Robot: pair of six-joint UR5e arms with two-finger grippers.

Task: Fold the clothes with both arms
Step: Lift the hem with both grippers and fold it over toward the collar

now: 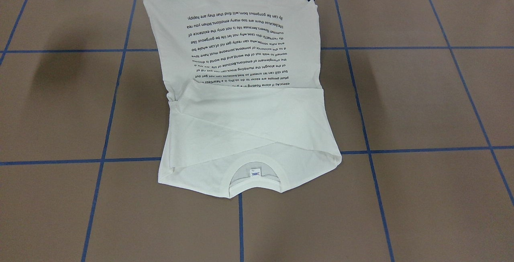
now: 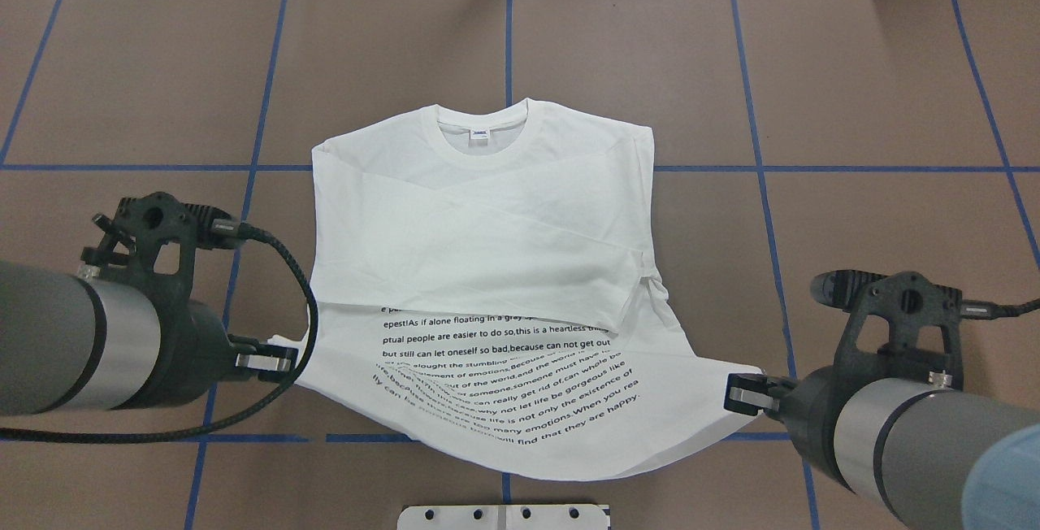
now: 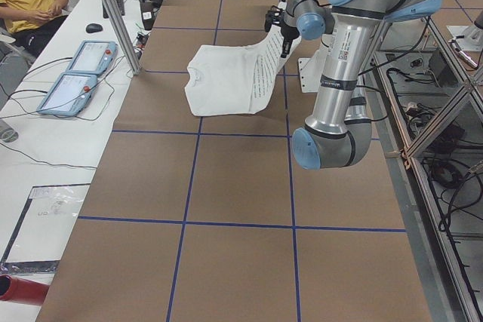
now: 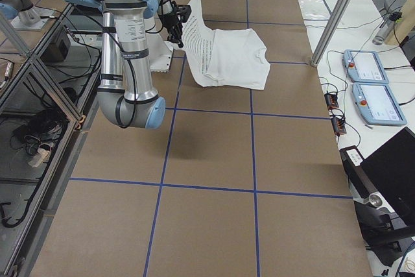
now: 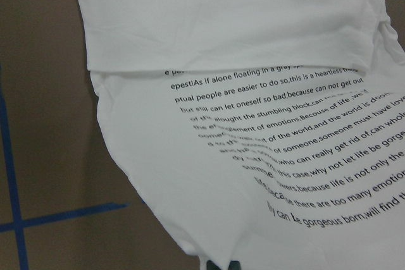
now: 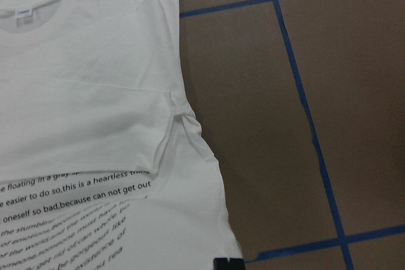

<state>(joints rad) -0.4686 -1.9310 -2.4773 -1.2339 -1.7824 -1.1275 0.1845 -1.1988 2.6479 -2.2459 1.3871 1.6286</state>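
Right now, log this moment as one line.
shirt: sleeves folded in, collar end on table, hem raised | left gripper: shut on hem corner | right gripper: shut on hem corner

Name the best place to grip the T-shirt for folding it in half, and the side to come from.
Grip the T-shirt at the two corners of its hem, from the robot's side, one per arm, where the left gripper and right gripper pinch it. The hem is the free edge nearest the robot; the collar end lies flat with sleeves crossed, so it can likely swing over.
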